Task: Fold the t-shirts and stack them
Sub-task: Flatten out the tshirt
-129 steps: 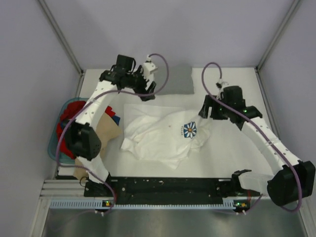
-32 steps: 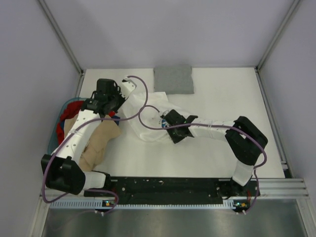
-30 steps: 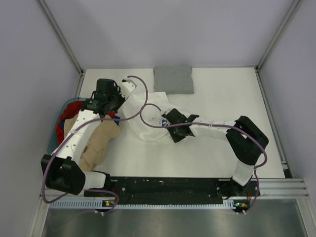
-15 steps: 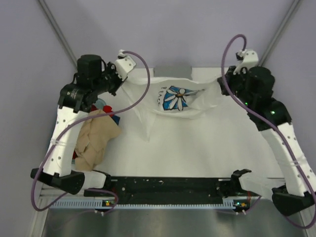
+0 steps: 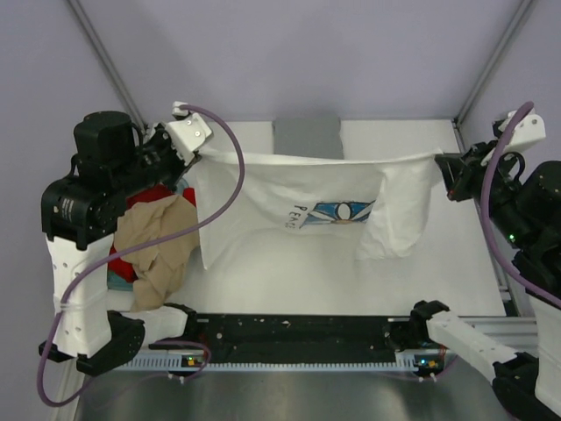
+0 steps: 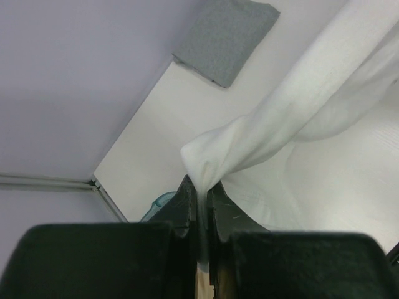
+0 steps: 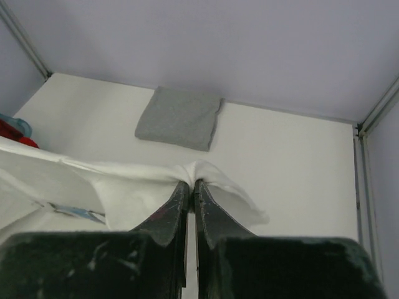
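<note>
White t-shirt [image 5: 263,189] stretches from pinching left fingers [image 6: 182,207] to pinching right fingers [image 7: 209,210].

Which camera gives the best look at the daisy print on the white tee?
Top external: the print faces it, with the lettering beside. The right wrist catches only a blue sliver of the print; the left wrist shows just the plain white tee.
</note>
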Motion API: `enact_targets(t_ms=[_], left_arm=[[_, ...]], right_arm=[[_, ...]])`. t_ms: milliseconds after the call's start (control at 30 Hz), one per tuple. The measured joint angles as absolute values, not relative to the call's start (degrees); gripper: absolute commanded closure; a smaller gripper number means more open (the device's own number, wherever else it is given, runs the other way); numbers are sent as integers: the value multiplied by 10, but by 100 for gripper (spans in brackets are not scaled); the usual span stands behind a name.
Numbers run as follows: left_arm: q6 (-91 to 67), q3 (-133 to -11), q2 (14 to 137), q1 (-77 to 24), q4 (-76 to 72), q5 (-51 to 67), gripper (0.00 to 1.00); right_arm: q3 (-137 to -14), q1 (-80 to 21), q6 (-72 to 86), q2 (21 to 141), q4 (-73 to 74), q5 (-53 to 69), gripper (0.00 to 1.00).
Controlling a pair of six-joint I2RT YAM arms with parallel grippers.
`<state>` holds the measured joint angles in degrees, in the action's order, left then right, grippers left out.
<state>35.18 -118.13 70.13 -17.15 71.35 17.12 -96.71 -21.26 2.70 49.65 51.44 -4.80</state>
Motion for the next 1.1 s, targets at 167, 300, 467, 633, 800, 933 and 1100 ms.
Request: enact_targets(t_ms=[167,300,467,633,800,933,1100], left_arm=[[352,-1174,703,-171,723,178,100],[353,-1125,707,-171,696,178,100],[345,-1100,780,-172,591,118,100],[333,-1181,904,-175,474,30,100],[334,-1273,947,-184,405,9,100],[352,-1279,917,-202,354,10,100],[378,-1112,815,-202,324,14,100]], right_arm=[[-970,-213,18,516,534,-74,100],[-984,-211,-4,589,527,-105,100],[-1070,-139,-8,759,506,-92,100],[-1277,-79,-1,932,507,-92,100],[-1408,-78,-43,940,472,-108,100],[-1347,-78,-76,833,429,-97,100],[-1108,-78,-77,637,399,37,100]])
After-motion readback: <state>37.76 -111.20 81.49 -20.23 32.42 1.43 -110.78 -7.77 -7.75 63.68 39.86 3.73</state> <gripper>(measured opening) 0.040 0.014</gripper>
